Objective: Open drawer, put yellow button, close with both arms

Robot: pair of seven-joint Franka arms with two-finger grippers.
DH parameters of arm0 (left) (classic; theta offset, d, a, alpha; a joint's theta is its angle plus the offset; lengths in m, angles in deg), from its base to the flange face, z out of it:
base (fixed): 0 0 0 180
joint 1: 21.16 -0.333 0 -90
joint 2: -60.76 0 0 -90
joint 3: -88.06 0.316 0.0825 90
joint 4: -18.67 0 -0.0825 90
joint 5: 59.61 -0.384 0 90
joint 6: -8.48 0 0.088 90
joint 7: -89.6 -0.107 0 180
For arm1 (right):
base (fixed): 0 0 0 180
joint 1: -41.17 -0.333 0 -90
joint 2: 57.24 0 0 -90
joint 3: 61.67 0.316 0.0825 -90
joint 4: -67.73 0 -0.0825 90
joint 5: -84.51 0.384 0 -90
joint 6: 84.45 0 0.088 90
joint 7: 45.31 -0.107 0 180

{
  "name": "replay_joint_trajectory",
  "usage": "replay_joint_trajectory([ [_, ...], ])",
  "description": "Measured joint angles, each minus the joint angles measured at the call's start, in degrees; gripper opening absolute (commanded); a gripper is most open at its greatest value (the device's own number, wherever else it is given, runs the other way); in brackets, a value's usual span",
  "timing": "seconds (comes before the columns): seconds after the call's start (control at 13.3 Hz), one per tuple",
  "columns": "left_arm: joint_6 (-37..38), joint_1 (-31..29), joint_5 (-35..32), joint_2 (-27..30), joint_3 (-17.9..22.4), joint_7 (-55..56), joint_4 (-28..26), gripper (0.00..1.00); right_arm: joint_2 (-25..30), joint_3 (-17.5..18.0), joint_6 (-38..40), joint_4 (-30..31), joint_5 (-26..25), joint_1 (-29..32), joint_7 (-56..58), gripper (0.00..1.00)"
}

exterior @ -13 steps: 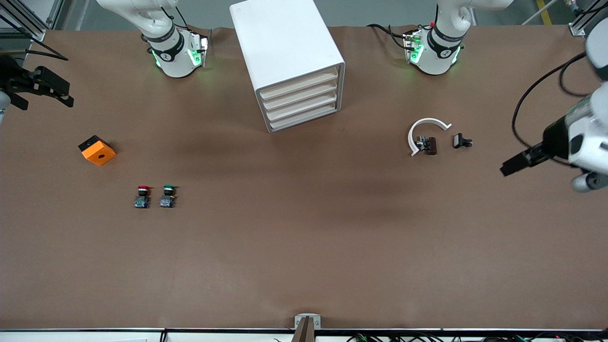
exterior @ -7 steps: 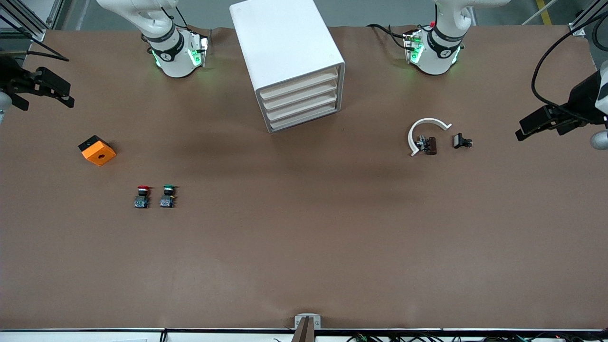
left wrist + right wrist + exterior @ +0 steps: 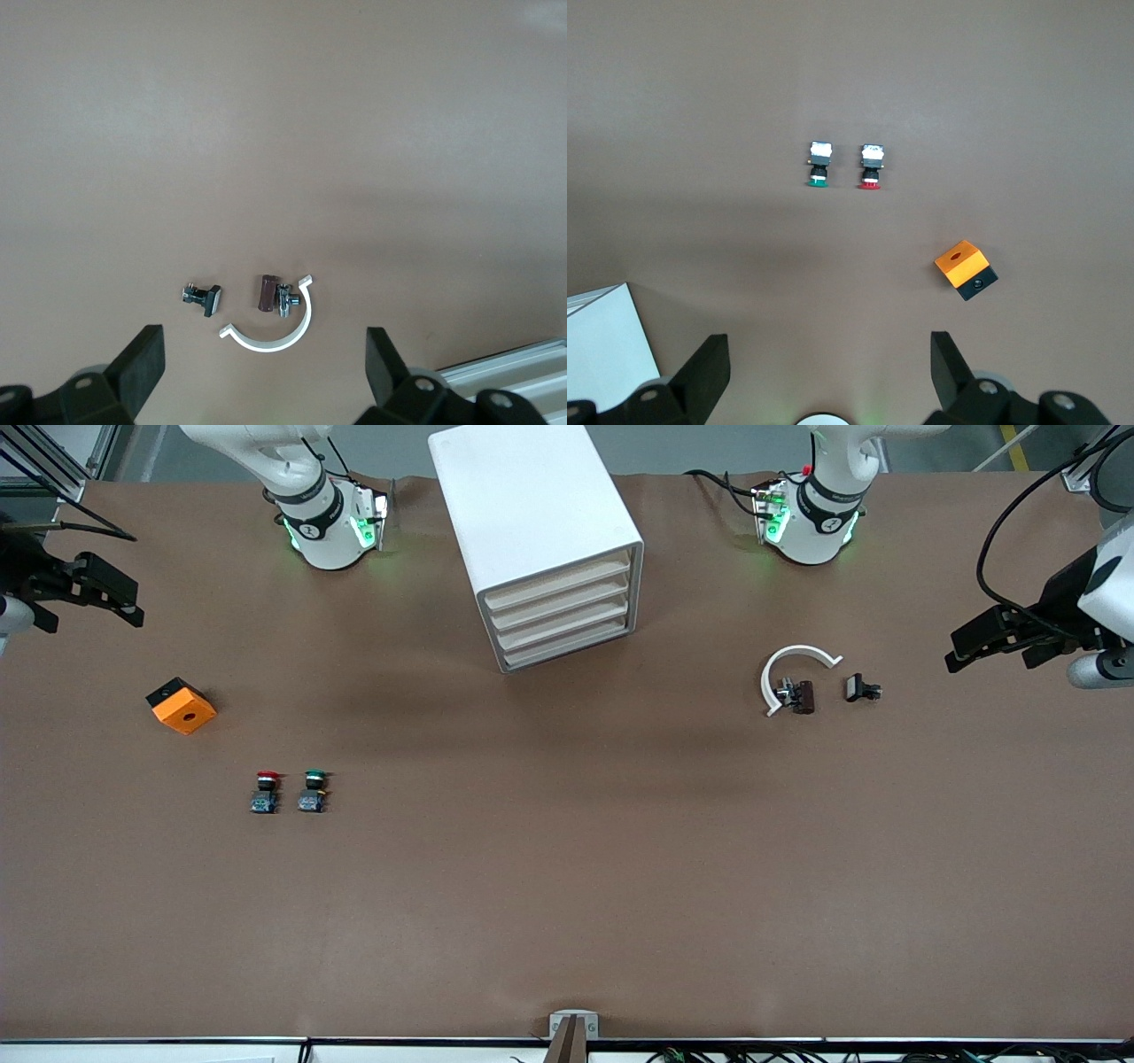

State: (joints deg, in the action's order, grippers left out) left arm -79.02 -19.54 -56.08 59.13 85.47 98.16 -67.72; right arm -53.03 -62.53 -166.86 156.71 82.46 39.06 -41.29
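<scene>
The brown bench (image 3: 567, 886) carries everything before me. The biggest thing on it is the white boxy cabinet (image 3: 532, 522), standing between my two bases; its four shallow white drawers with cream front strips (image 3: 562, 609) are all pushed in flush. I see no yellow-capped button in any view, so I cannot tell where it is.

My left gripper (image 3: 990, 637) hangs over the bench edge at my left arm's end, its black fingers (image 3: 142, 361) spread wide and holding nothing. My right gripper (image 3: 89, 593) hangs over the bench edge at my right arm's end, its fingers (image 3: 707, 372) likewise wide apart and empty.

An orange cube with a hole and a black side (image 3: 181, 706) lies near my right arm's end. A white curved plastic clip (image 3: 788, 664) lies toward my left arm's end, with a small brown block with a metal screw (image 3: 798, 696) inside its arc and a small black bolt-like piece (image 3: 860, 688) just beside it. Nearer to the front camera than the orange cube, a red-capped push-button (image 3: 265, 791) and a green-capped push-button (image 3: 312, 790) stand side by side, apart.
</scene>
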Motion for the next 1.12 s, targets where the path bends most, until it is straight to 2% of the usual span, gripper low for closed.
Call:
replay_joint_trajectory([
  [1.12,0.1,-0.2,-0.4,2.0,-0.4,-0.1,-1.1,1.00,0.0,0.0,0.0,0.0,-0.1,0.0,0.0,1.00],
])
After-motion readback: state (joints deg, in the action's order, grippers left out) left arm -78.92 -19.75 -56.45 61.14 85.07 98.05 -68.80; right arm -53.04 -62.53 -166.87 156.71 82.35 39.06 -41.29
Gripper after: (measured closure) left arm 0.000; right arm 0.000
